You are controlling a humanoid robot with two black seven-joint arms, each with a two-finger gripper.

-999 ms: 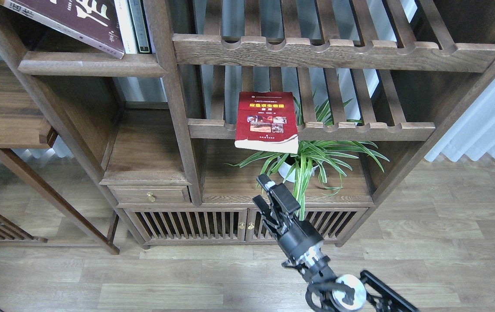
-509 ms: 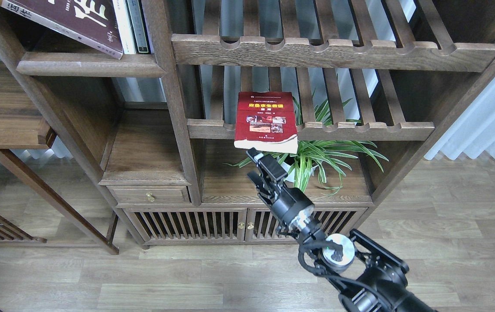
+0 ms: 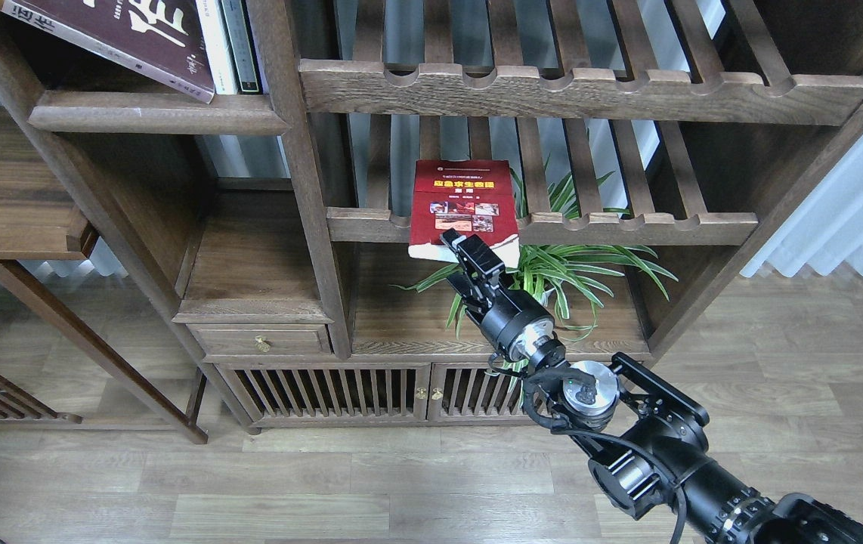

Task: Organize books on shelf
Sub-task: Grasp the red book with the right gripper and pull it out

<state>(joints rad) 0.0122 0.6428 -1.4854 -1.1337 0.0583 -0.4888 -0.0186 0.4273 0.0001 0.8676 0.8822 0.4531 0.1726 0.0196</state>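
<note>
The right gripper (image 3: 456, 246), black and two-fingered at the end of a black jointed arm, is at the near, overhanging edge of the red paperback with a yellow title and small photos (image 3: 462, 198). Its jaws sit at that edge, one finger over the cover's corner; whether they clamp the book or stand released I cannot tell. The book lies flat on the lower slatted wooden rack with a notched front rail (image 3: 598, 227), above a green spider plant (image 3: 575, 264). On the solid dark-brown wooden shelf board (image 3: 152, 117) at upper left, a dark maroon paperback with white characters (image 3: 122, 34) leans against upright books.
</note>
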